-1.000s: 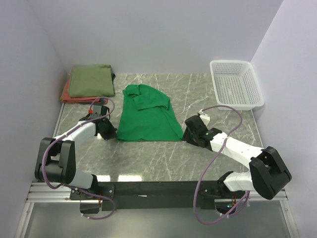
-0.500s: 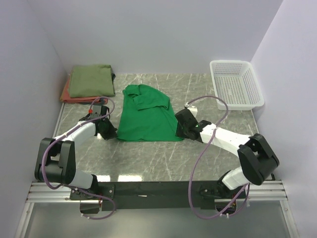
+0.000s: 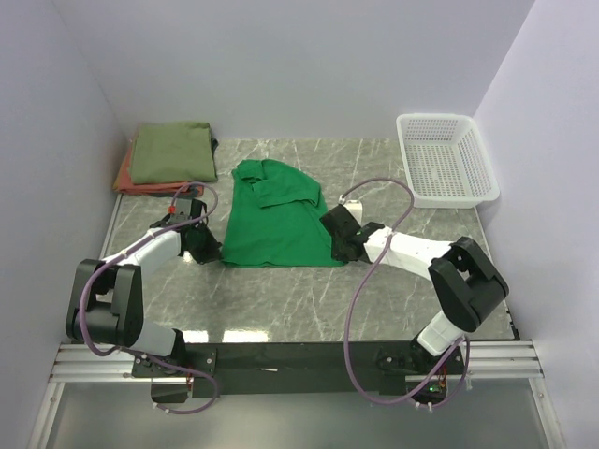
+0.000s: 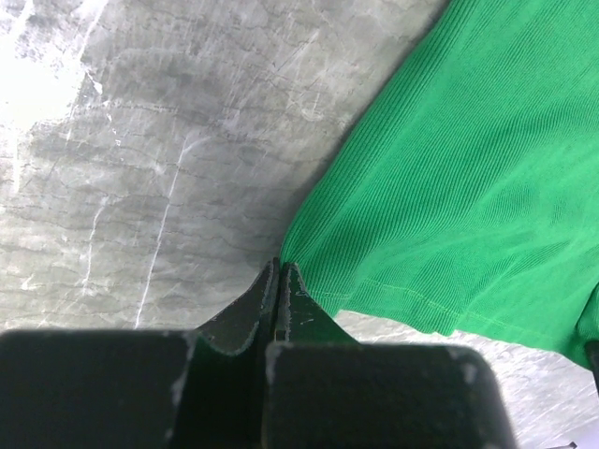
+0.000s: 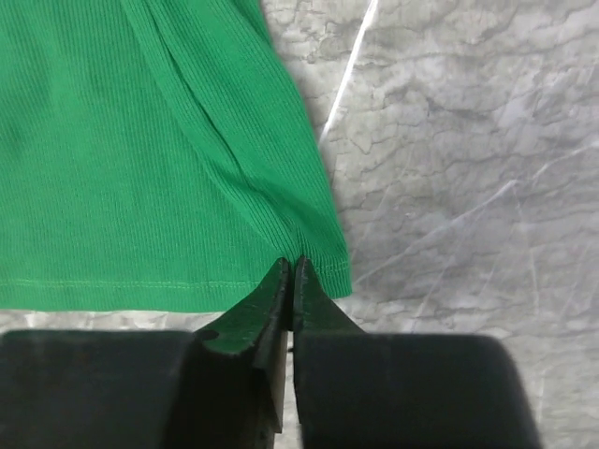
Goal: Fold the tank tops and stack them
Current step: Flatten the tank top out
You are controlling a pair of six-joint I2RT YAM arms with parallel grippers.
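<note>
The bright green tank top (image 3: 281, 220) lies flat in the middle of the marble table, its hem toward me. My left gripper (image 3: 208, 249) is shut on the hem's left corner; in the left wrist view the jaws (image 4: 281, 267) pinch the cloth (image 4: 468, 178). My right gripper (image 3: 339, 245) sits at the hem's right corner. In the right wrist view its jaws (image 5: 289, 264) are closed on the hem (image 5: 140, 168). The olive green tank top (image 3: 171, 152) lies folded at the back left on the rust-red tank top (image 3: 124, 178).
A white mesh basket (image 3: 447, 159) stands at the back right corner. Walls close in the table on the left, back and right. Bare marble (image 3: 281, 304) stretches between the green top and the arm bases.
My right arm has swung left to the green top's right hem corner, and its jaws have closed on the cloth. The left arm has stayed put.
</note>
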